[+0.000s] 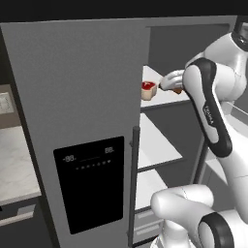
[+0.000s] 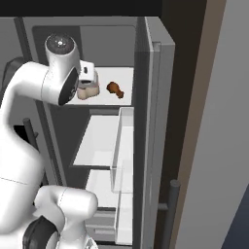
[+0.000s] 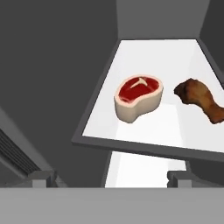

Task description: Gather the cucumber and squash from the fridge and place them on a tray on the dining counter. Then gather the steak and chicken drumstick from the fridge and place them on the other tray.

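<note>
The tool (image 3: 112, 177) stands with its jaws wide apart and nothing between them, its two dark tips low in the hand view and spread to either side. Just ahead of it and a little below, past the near edge of the top shelf (image 3: 153, 52), lies the steak (image 3: 138, 97), red face up with its pale rim all round, roughly in line with the gap between the tips. Beside the steak, toward the right tip's side and a short way apart from it, rests the chicken drumstick (image 3: 199, 99), not touching the meat. Both sit on the white shelf inside the fridge (image 1: 72, 97), whose right door (image 2: 155, 146) stands swung open. Below that shelf, further white shelves (image 2: 104, 141) step down beneath the tool.
</note>
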{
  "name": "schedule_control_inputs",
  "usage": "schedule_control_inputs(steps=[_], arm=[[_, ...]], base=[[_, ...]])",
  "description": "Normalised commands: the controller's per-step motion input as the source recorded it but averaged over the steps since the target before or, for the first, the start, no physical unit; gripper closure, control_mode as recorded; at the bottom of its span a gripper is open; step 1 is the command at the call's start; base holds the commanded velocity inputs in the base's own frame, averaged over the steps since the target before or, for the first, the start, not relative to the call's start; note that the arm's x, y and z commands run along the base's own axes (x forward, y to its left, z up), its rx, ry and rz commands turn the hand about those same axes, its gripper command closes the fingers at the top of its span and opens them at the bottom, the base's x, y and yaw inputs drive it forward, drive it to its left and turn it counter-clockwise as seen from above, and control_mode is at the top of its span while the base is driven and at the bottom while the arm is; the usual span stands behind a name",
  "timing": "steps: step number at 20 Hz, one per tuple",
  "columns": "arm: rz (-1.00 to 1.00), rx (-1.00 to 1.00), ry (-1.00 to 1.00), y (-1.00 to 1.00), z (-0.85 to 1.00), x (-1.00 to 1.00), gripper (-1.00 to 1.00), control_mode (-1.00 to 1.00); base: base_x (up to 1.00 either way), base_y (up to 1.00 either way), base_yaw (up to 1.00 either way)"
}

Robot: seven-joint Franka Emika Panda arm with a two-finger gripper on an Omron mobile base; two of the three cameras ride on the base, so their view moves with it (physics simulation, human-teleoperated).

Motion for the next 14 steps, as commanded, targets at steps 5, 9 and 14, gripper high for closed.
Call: schedule_control_inputs(steps=[5,9,14], arm=[[0.00,0.00,0.00,0.00,-0.17,0.33,-1.00,-1.00],[0.00,0.00,0.02,0.00,-0.20,0.18,-1.00,-1.00],[0.00,0.00,0.08,0.00,-0.15,0.24,-1.00,-1.00]], base=[[0.00,0.00,0.00],[0.00,0.00,0.00],[0.00,0.00,0.00]])
